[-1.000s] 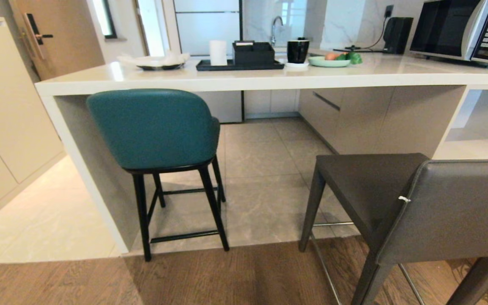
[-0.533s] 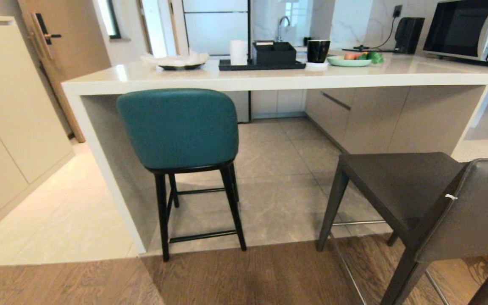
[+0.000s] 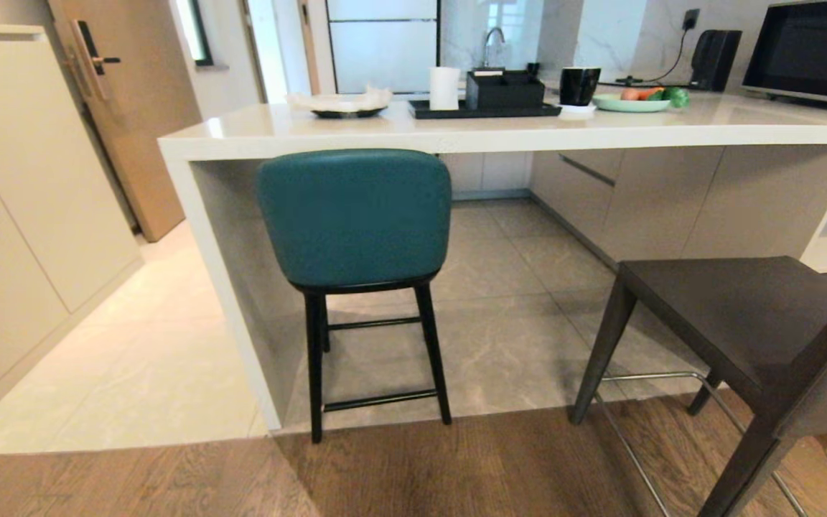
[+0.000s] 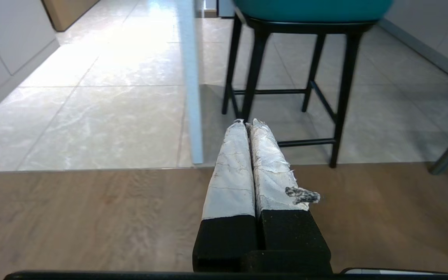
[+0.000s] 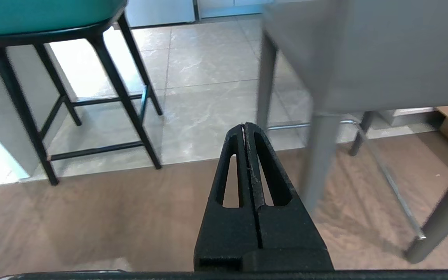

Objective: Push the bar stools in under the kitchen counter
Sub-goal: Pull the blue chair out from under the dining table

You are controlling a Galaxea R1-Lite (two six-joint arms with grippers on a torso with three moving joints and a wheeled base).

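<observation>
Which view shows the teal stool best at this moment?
The head view: the teal stool shows whole, backrest to feet, at the counter's end. The left wrist view shows only its seat underside and legs; the right wrist view likewise.

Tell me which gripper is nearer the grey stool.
Right. The right gripper is shut, close beside the grey stool and its front leg. The left gripper, also shut, faces the teal stool, farther off.

Head camera looks forward and down at the counter (image 3: 456,133) from fairly close. Both wrist cameras sit low, facing along the floor; all three share the teal stool (image 3: 356,215) (image 4: 309,7) (image 5: 45,15).
</observation>
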